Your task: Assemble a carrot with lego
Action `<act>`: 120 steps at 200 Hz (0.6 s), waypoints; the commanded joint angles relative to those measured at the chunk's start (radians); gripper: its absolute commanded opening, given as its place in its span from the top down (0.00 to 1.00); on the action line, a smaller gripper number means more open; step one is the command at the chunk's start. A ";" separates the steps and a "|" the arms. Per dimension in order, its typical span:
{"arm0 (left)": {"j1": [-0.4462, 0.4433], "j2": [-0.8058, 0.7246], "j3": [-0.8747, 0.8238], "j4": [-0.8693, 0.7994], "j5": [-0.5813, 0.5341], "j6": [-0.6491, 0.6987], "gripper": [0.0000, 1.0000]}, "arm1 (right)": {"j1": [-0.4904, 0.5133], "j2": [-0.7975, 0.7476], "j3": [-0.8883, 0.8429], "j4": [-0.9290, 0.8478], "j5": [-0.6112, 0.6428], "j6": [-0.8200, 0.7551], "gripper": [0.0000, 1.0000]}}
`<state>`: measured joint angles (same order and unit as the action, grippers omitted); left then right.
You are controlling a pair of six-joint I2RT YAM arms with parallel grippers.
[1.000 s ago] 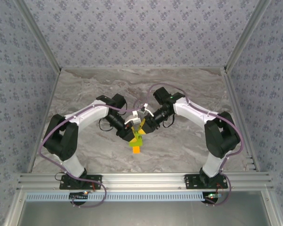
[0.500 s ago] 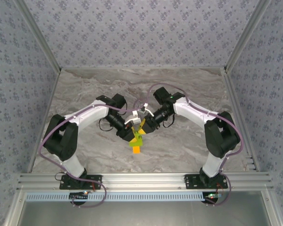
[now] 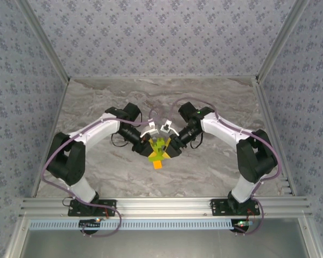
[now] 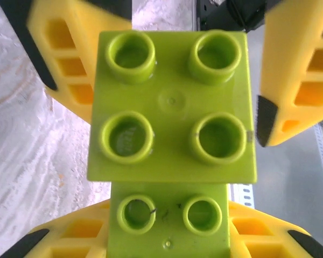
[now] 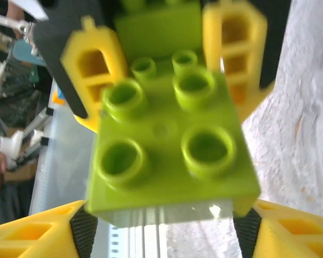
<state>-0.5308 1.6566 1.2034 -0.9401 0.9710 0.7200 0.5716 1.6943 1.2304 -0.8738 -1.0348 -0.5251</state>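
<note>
White shells over black joints form the left arm [image 3: 99, 128] and right arm [image 3: 222, 127], with lilac cables [image 3: 47, 164] looping alongside. The left pincer [image 3: 154, 152] and right pincer [image 3: 168, 151] have yellow, slotted fingers [image 4: 296, 70] edged in black.

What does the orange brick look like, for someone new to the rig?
At the middle of the table, the left gripper and right gripper meet at a lime-green stack. The orange brick sticks out of its near end: the one orange piece, all others green.

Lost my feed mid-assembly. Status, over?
Left end effector shut on the lime-green and orange plastic lego carrot. Right end effector flanking its top four-stud brick, grip unclear. No obstruction seen.
</note>
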 commanded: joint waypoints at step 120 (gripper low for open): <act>0.007 -0.063 -0.082 0.372 -0.328 -0.216 0.82 | -0.231 -0.409 -0.218 0.386 0.433 0.399 0.10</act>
<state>-0.5282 1.6379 1.1526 -0.7074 0.7845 0.5743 0.3618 1.3262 1.0355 -0.5579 -0.6983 -0.2066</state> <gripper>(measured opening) 0.347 0.900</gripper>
